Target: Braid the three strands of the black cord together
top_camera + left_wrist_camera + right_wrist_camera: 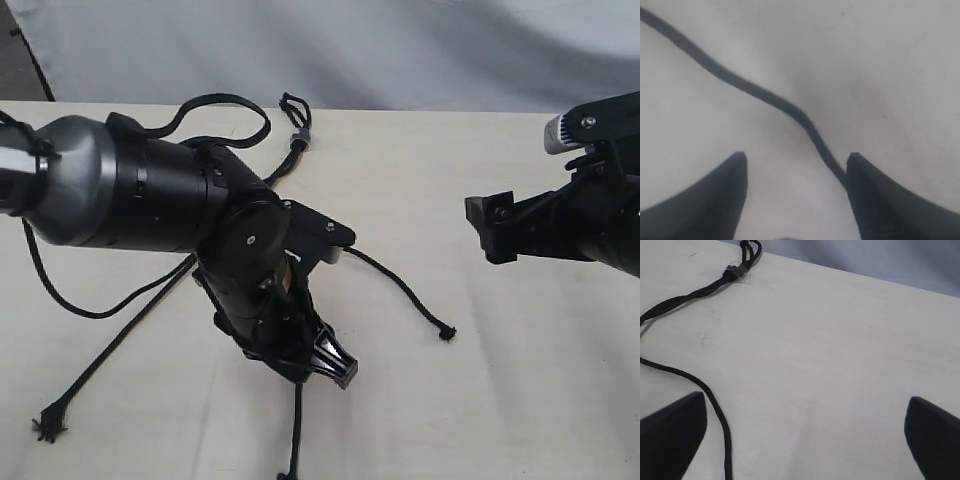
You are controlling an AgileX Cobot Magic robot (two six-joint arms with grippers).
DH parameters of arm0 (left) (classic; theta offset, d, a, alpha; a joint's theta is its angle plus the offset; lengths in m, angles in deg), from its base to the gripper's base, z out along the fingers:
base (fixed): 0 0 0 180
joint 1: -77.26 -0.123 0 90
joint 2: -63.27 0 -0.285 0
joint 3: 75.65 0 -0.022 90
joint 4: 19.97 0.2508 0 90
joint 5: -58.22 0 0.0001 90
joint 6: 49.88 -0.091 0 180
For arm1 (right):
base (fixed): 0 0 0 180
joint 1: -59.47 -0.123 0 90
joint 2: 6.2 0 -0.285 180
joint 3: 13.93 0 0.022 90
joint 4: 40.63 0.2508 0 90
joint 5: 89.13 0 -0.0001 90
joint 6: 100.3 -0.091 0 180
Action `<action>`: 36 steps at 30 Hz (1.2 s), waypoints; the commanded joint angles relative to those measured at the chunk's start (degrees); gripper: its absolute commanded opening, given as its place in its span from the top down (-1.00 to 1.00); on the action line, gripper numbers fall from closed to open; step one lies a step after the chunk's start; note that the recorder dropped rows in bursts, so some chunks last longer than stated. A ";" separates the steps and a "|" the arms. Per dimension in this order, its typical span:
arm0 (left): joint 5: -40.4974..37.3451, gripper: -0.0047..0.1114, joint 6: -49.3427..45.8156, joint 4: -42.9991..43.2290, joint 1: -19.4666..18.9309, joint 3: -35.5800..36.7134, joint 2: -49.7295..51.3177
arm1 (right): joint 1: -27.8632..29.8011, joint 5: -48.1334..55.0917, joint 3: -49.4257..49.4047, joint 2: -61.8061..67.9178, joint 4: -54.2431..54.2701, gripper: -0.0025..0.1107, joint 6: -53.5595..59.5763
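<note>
Left pincer (332,366): released, jaws apart, pointing down at the table (520,400) from just above it. Grips nothing. Seen from its own wrist camera, has one slack strand (755,90) lying across the surface and reaching the inner edge of one finger (870,195), beside it and not pinched.

Right pincer (489,232): released as well, jaws spread wide, hanging over the table well apart from the left pincer. Holds nothing. Has a strand curving past just beside one finger (670,432) in its wrist view.

Black cord (285,165): lies flat on the table, its loop (293,104) and grey band (299,137) near the far edge, behind the left arm. Splits below the band into the three strands. Spreads them apart:
- one to the right, ending in a small knot (447,333) between the two pincers;
- one to the near left, ending in a frayed knot (48,427);
- one coming out from under the left pincer and running off the near edge (296,432).
</note>
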 commanded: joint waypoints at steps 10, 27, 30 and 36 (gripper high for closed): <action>2.60 0.30 -5.46 -8.47 0.22 -0.40 8.51 | 0.23 -0.53 -0.14 0.05 0.04 -0.82 -0.49; -9.80 0.92 2.27 34.77 -3.30 1.21 -0.84 | 0.23 -0.53 -0.14 0.05 0.04 -0.82 -0.99; -3.79 0.92 2.27 36.47 -11.61 6.15 -0.72 | 0.23 -0.53 -0.14 0.05 0.04 -0.82 -0.99; 14.70 0.92 2.71 35.97 -21.94 16.03 -0.72 | 0.23 -0.53 -0.14 0.05 0.04 -0.82 -0.99</action>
